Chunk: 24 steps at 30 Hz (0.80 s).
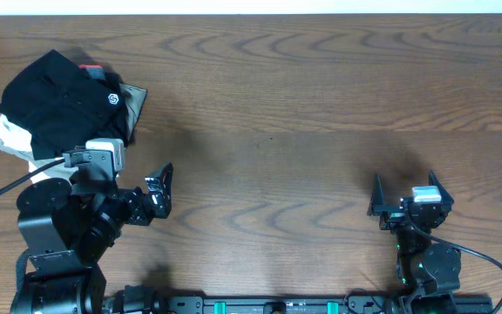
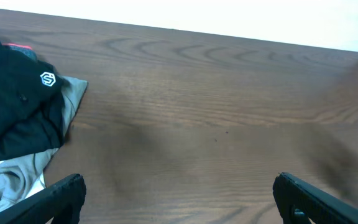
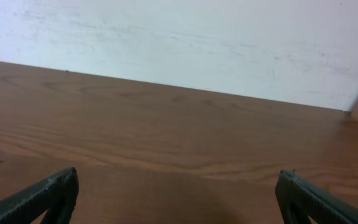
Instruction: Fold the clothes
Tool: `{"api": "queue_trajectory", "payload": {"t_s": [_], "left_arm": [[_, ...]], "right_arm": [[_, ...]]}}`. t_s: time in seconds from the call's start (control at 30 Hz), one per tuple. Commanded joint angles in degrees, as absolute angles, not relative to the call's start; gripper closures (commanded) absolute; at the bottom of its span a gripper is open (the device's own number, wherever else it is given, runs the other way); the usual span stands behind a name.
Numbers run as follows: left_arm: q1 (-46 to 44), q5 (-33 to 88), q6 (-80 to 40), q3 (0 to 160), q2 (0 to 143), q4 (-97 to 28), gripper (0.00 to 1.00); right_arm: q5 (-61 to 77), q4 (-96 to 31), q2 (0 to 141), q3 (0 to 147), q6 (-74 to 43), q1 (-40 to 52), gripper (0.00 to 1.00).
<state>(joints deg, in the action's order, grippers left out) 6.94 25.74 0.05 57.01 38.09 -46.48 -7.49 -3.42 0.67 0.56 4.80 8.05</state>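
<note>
A pile of clothes (image 1: 64, 100) lies at the far left of the wooden table: a black garment with a small white logo on top, grey and white cloth under it, a bit of red at the back. It also shows at the left edge of the left wrist view (image 2: 17, 118). My left gripper (image 1: 159, 187) is open and empty, high over bare wood to the right of the pile. My right gripper (image 1: 403, 194) is open and empty near the front right of the table, far from the clothes.
The wooden table (image 1: 303, 96) runs to a white wall at the back (image 3: 179, 43). The arm bases stand at the front edge, left and right.
</note>
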Motion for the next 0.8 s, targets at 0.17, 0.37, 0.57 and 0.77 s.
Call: {"api": "queue_trajectory", "payload": {"t_s": [0.17, 0.37, 0.57, 0.77], "left_arm": [[6.59, 26.3, 0.82, 56.66, 36.64, -46.48, 0.02], [2.5, 18.5, 3.42, 51.16, 30.65, -47.46, 0.02], [-4.27, 10.57, 3.4, 37.71, 20.49, -45.89, 0.02], [-7.86, 7.99, 3.4, 22.09, 8.6, -36.32, 0.02]], "right_arm": [[-7.09, -3.62, 0.27, 0.32, 3.88, 7.73, 0.01], [-7.09, -3.62, 0.27, 0.32, 3.88, 7.73, 0.01], [-7.09, -3.62, 0.27, 0.32, 3.88, 7.73, 0.01], [-7.09, -3.62, 0.27, 0.32, 3.88, 7.73, 0.01]]}}
